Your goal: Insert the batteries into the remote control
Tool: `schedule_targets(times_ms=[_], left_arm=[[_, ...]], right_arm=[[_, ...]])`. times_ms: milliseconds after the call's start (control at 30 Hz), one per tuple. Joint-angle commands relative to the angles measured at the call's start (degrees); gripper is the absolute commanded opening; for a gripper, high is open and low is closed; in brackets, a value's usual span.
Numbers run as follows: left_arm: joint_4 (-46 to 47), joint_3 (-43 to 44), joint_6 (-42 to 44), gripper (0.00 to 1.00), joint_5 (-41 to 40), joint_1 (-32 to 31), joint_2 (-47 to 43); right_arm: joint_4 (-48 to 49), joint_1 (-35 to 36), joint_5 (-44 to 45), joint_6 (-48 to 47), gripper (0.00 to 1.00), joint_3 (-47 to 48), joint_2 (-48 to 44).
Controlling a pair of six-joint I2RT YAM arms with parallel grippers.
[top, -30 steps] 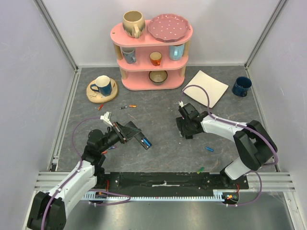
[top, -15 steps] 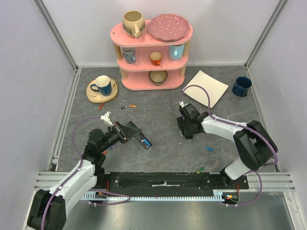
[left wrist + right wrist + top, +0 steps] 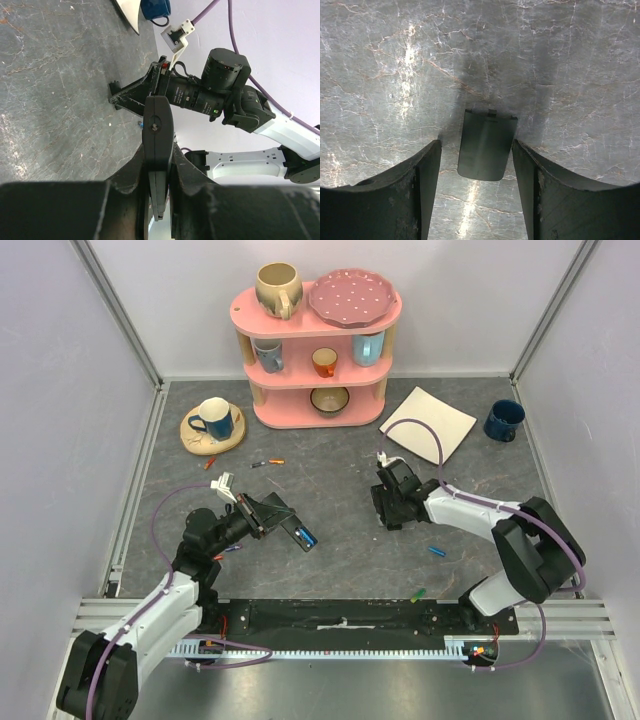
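Your left claw point(image 3: 159, 175) is pressed onto the broad faces of the remote control point(image 3: 157, 125), which juts out toward the middle and looks tilted above the surface point(image 3: 340, 575). A blue battery point(image 3: 307, 538) sits at its far end. That is a narrow hold, so any push on the free end will likely twist the remote in the grip, and a steeper tilt could let the blue cell slide out.

Your right claw point(image 3: 476, 165) is spread and low over a small dark cover panel point(image 3: 487, 135) lying flat, one finger on each side and the right one almost against it. The panel is thin, so closing may only shove it sideways or scrape the fingertips along the surface without lifting it.

Mind the loose batteries near that arm, a blue one point(image 3: 437, 551) and a green one point(image 3: 417, 594), since a careless sweep could roll them away. I'd judge the loading far from done
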Motion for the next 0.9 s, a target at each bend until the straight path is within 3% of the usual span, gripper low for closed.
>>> schedule_targets(times_ms=[0, 233, 867], left_arm=[[3.5, 0.7, 0.0, 0.02, 1.4, -0.1, 0.2], [4.2, 0.5, -0.2, 0.02, 1.6, 0.0, 1.0], [7.0, -0.2, -0.6, 0.02, 2.6, -0.1, 2.5]], right_arm=[[-2.8, -0.5, -0.6, 2.0, 0.67, -3.8, 1.2], [-3.4, -0.5, 0.4, 3.1, 0.71, -4.0, 1.0], [-7.1, 2.2, 2.5, 8.4, 0.64, -4.9, 0.9]])
